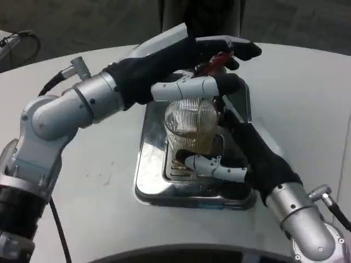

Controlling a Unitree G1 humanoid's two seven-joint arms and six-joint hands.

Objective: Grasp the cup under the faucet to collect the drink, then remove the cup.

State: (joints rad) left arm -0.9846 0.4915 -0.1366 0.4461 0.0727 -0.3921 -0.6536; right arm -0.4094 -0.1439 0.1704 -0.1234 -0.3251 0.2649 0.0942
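Observation:
A ribbed clear cup (pixel 191 123) stands upright on the grate of a steel drip tray (pixel 147 183), with brownish drink in its lower part. My right hand (pixel 241 156) comes in from the lower right and is round the cup, its white fingers (pixel 215 167) spread wide. My left hand (pixel 211 60) reaches across from the left and sits just above the cup. Between its upper fingers and its thumb (pixel 189 89) it holds the faucet's red handle (pixel 219 59). The spout itself is hidden behind that hand.
The drip tray lies on the round white table (pixel 93 181). A dark dispenser column (pixel 200 13) rises behind the hands. My left forearm (pixel 93 98) spans the table's left half. A black cable (pixel 57 230) hangs by the left arm.

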